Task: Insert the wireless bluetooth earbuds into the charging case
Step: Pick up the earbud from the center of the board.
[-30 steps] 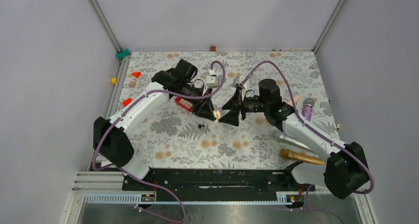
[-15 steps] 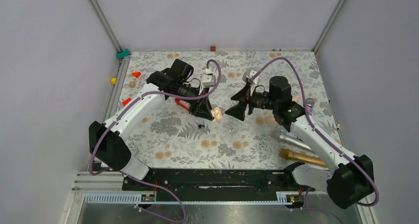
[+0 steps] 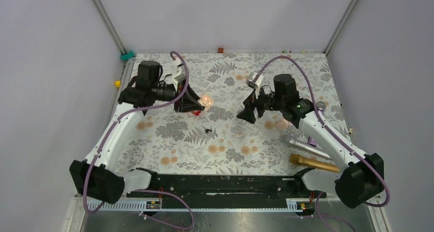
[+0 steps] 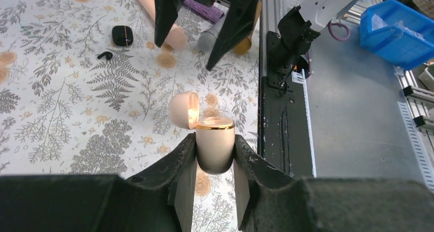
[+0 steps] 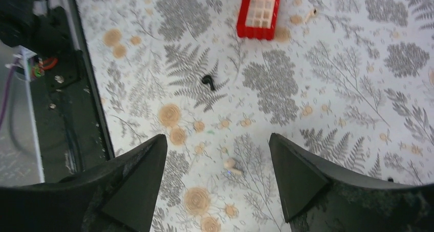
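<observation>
My left gripper (image 4: 215, 140) is shut on a beige charging case (image 4: 215, 152) with a gold rim. It holds the case upright above the table with the lid (image 4: 183, 110) swung open; the same case (image 3: 206, 100) shows in the top view. A small black case (image 4: 122, 35) and a black earbud (image 4: 105, 55) lie on the floral table. My right gripper (image 5: 217, 140) hangs open over a beige earbud (image 5: 231, 164) that lies on the cloth. The black earbud (image 5: 207, 81) lies farther off, and a second beige earbud (image 5: 309, 14) rests beside the red box (image 5: 258, 11).
Silver (image 3: 304, 145), gold (image 3: 312, 163) and purple (image 3: 318, 111) microphones lie at the right of the table. The black base rail (image 3: 220, 183) runs along the near edge. Small coloured bits (image 3: 140, 77) sit at the back left.
My left arm has swung left and back, carrying the beige case away from the centre. The right gripper has drawn slightly back to the right, still open.
</observation>
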### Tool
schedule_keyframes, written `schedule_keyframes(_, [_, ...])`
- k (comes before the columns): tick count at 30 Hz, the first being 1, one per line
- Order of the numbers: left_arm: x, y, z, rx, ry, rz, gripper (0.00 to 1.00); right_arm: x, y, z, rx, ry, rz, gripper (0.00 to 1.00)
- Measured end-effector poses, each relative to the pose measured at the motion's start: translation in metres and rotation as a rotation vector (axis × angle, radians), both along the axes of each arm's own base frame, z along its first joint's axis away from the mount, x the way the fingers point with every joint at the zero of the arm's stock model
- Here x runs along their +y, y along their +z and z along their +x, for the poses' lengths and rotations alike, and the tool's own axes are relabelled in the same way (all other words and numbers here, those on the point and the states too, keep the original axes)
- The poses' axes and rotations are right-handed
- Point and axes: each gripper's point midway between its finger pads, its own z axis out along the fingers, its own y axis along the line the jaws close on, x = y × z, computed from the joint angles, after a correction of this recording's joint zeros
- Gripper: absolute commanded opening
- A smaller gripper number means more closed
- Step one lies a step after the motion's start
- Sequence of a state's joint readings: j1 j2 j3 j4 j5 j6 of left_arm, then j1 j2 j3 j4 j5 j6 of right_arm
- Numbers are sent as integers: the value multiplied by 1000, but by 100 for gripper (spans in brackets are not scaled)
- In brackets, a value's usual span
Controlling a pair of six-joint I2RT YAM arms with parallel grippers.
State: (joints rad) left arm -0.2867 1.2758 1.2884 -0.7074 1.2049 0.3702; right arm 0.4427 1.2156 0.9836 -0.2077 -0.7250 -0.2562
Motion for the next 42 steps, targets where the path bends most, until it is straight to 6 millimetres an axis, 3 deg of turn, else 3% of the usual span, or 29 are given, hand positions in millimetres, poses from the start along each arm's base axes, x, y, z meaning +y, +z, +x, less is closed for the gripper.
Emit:
schedule_keyframes(5, [12, -3, -4, -10, 60, -83, 0, -11, -30, 7, 0, -36, -99, 72])
schedule_keyframes(10, [32, 11, 7, -65, 141, -112, 0, -15, -73, 16, 72, -72, -217, 69])
schedule_keyframes(16, [44, 19, 0, -163, 198, -82, 0, -8, -119, 2, 91, -43, -450, 68])
schedule_keyframes(23, [60, 7, -12, -223, 254, -24, 0, -12, -144, 1, 89, -45, -625, 71])
schedule_keyframes(31, [97, 7, 1, -261, 382, -7, 0, -9, -155, -9, 108, -12, -746, 71])
schedule_keyframes(42, [95, 5, -7, -267, 351, -30, 0, -24, -157, -3, 50, -12, -838, 79])
